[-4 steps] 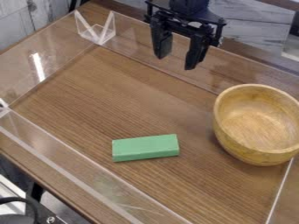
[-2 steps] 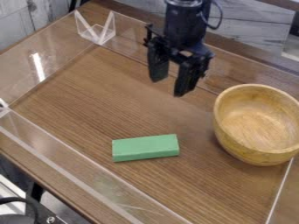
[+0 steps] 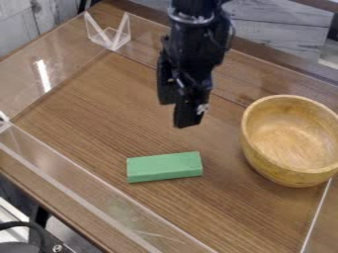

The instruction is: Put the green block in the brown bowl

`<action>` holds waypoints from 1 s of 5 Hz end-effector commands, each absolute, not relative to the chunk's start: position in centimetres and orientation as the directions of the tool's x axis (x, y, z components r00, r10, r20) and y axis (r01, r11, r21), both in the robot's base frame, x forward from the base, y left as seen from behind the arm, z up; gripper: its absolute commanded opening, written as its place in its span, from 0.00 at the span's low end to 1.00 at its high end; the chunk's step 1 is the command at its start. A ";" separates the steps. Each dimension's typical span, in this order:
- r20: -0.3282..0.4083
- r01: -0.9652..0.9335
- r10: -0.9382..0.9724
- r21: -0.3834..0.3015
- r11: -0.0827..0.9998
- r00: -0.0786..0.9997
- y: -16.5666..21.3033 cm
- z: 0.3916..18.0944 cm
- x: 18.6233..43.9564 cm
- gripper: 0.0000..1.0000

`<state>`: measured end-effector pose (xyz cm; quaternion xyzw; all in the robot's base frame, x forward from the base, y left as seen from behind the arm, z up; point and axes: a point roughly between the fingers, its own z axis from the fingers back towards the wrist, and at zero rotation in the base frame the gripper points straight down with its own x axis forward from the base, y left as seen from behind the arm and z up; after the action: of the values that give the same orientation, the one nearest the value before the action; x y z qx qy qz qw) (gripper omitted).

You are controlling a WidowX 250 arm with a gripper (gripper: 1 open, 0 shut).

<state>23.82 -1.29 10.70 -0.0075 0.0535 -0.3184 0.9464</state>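
The green block, a flat, matte, elongated rectangular slab of plain bright green, lies flat on the wood-grain worktop, to the left of the brown bowl and apart from it. The bowl is round, of light wood with visible grain, thick-rimmed and deeply hollowed; nothing lies inside it. The dark-brown worktop, with fine lengthwise grain, is bordered by low transparent walls. Beyond the block, at the far left corner, stands a small clear folded piece.

The black hand hangs above the worktop, beyond the block and slightly right of its middle, not touching it, and left of the bowl. It points downward with its two dark fingers parted and nothing between them.

Compared with the earlier frames, the hand has travelled from the far edge of the worktop toward the block and has come lower; block and bowl lie as before.
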 end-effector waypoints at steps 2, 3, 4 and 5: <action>-0.040 0.708 -0.707 0.007 0.706 0.706 -1.3 8.7 23.4 1.00; -0.039 0.752 -0.751 0.014 0.659 0.659 -1.5 6.9 23.1 1.00; -0.043 0.774 -0.772 0.019 0.633 0.634 -1.7 5.5 22.8 1.00; -0.044 0.773 -0.771 0.026 0.634 0.635 -1.6 4.7 23.0 1.00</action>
<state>22.52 -1.65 4.16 0.0130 0.0269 -0.4254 0.9045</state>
